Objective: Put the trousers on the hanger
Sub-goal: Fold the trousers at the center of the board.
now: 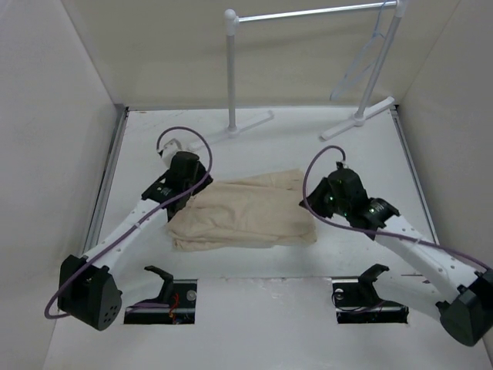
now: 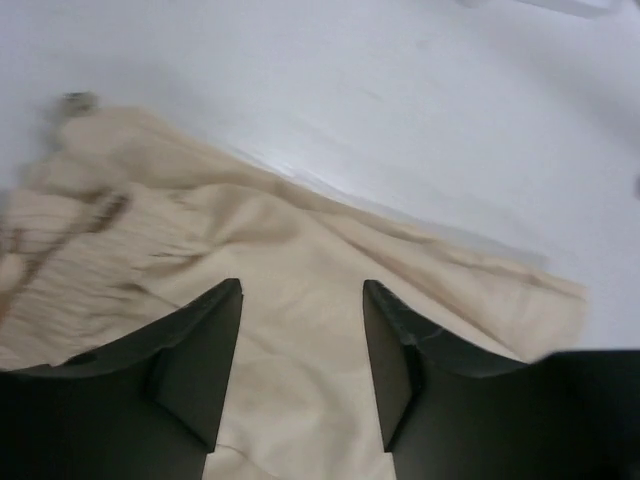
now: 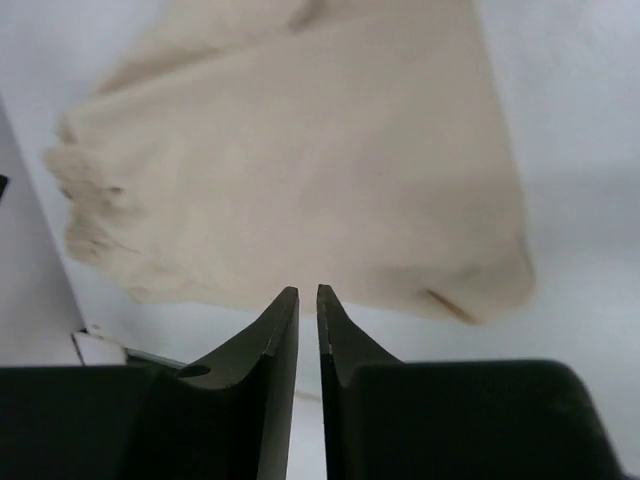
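The beige trousers (image 1: pixel 246 212) lie folded and wrinkled in the middle of the white table. The thin pale hanger (image 1: pixel 362 58) hangs on the rack rail at the back right. My left gripper (image 1: pixel 192 185) is over the trousers' left end; in the left wrist view (image 2: pixel 302 290) its jaws stand wide apart above the cloth (image 2: pixel 300 250), holding nothing. My right gripper (image 1: pixel 312 202) is at the trousers' right edge; in the right wrist view (image 3: pixel 308 292) its jaws are nearly together, with nothing between them, just short of the cloth (image 3: pixel 300 170).
A white rack (image 1: pixel 231 69) of posts and a rail stands at the back, its feet on the table. Beige walls close in the left, right and back. Two black arm bases (image 1: pixel 162 281) (image 1: pixel 370 279) sit at the near edge.
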Tool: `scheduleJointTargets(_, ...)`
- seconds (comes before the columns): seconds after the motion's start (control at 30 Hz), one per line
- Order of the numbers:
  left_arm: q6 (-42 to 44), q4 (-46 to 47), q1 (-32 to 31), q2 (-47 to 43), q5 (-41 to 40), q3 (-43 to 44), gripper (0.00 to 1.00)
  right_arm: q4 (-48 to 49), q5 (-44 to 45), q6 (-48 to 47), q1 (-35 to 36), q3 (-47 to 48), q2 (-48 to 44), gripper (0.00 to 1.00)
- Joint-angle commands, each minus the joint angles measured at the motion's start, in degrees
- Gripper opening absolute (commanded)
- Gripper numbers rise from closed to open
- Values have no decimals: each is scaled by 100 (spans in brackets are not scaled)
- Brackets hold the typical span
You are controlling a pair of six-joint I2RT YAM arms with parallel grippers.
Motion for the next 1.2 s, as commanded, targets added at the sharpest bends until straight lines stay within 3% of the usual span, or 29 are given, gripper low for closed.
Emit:
scheduleJointTargets(0.0,-23,-163,-901,129,20,534,41,1279,-299,-688,-198,525,789,15)
scheduleJointTargets(0.07,-224,-119,-1613,383,-59,649,31,1975,-421,-795,-443,726,1474,13)
scheduleJointTargets(0.2,-515,48,-2573,736,-323,439,28,2986,-965,-795,-962,1219,2985,11)
scheduleJointTargets(0.37,-1086,-22,-2794,719,-420,-491,29,3709,-1107,-339,-1297,1580,4235,10)
scheduleJointTargets(0.53,-1429,-250,-2759,368,-429,-1100,32,3517,-1028,-127,-1315,1782,4720,14)
scheduleJointTargets(0.63,-1421,-662,-2671,314,-525,-951,37,3183,-1011,-232,-1288,1844,4388,30)
scheduleJointTargets(0.73,-1342,-971,-2662,139,-683,-670,43,2727,-1010,-557,-1280,1879,3581,59)
scheduleJointTargets(0.83,-1175,-1015,-2645,-89,-701,-424,45,2121,-1081,-1031,-1253,2045,2710,70)
scheduleJointTargets(0.9,-1079,-1015,-2610,-143,-710,-266,45,1777,-1090,-1295,-1279,2299,2305,67)
scheduleJointTargets(1.03,-780,-884,-2469,111,-570,112,31,1565,-1265,-1480,-2007,3370,2188,23)
scheduleJointTargets(1.1,-613,-805,-2460,261,-534,332,22,1521,-1449,-1551,-2464,4143,2530,19)
scheduleJointTargets(1.17,-481,-734,-2451,402,-543,499,15,1407,-1494,-1638,-2851,4977,2995,20)
